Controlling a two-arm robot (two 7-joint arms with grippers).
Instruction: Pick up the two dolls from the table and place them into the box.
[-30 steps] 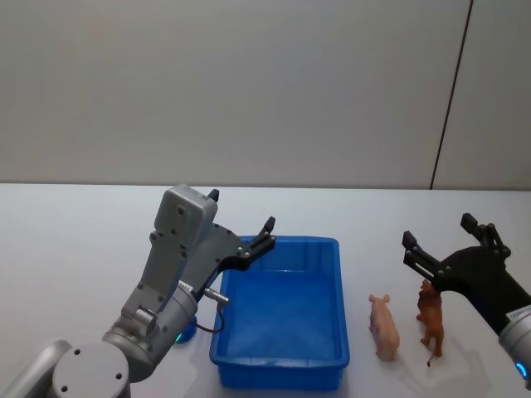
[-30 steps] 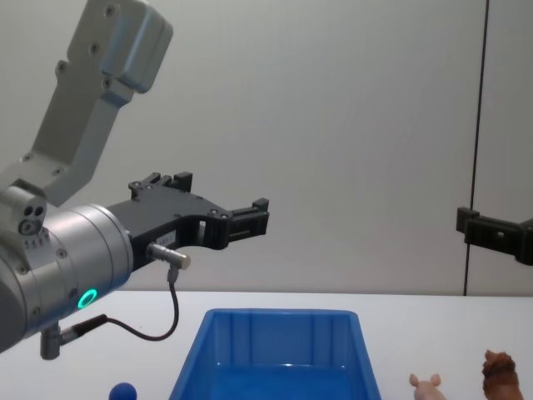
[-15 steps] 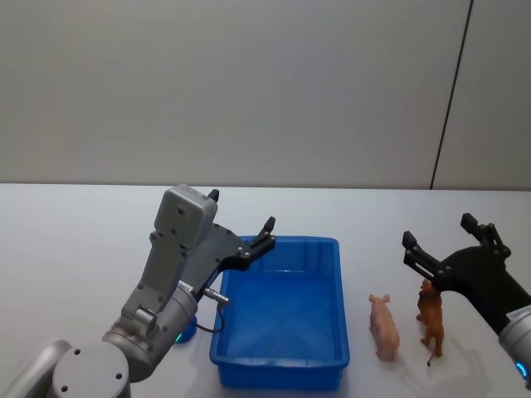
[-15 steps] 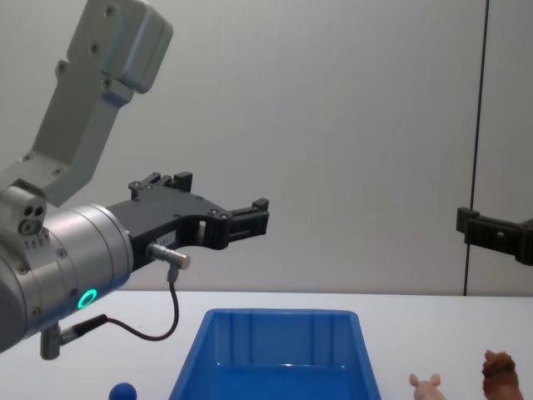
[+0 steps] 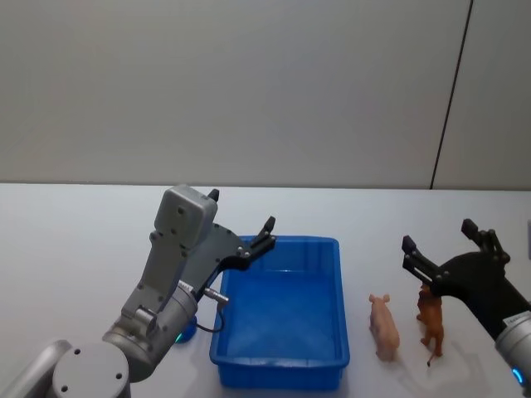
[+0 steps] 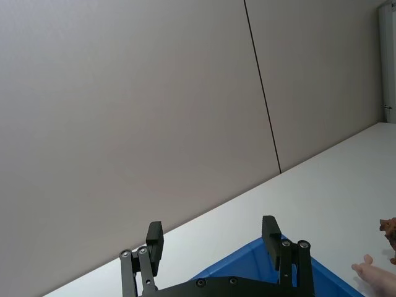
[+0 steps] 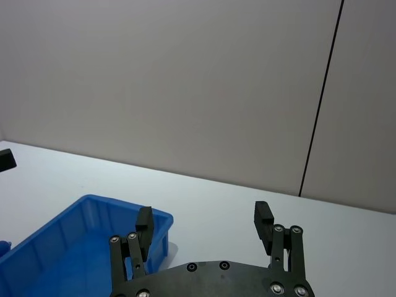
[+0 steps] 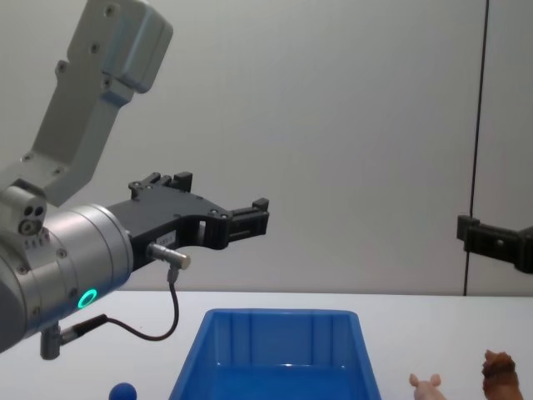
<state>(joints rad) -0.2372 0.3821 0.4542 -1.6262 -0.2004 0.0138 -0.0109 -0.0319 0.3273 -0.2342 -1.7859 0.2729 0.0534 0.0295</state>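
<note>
A pale pink pig doll point(image 5: 384, 327) and a brown shaggy doll point(image 5: 430, 323) stand side by side on the white table point(image 5: 75, 249), to the right of the blue box point(image 5: 278, 369). My right gripper point(image 5: 437, 234) hovers open just above and behind the brown doll, touching nothing. The left gripper point(image 5: 241, 211) hangs open over the box's far left corner, also holding nothing. The chest view shows the pig point(image 8: 426, 385) and the brown doll point(image 8: 500, 372) low at the right, beside the box point(image 8: 279, 329). The right wrist view shows the open fingers point(image 7: 263, 216) and the box point(image 7: 62, 247).
A small blue ball point(image 8: 123, 391) lies on the table left of the box, partly behind my left arm. A plain grey wall point(image 5: 249, 83) stands behind the table. The box holds nothing.
My right gripper has sunk slightly toward the brown doll. The left arm, the box and both dolls have stayed where they were.
</note>
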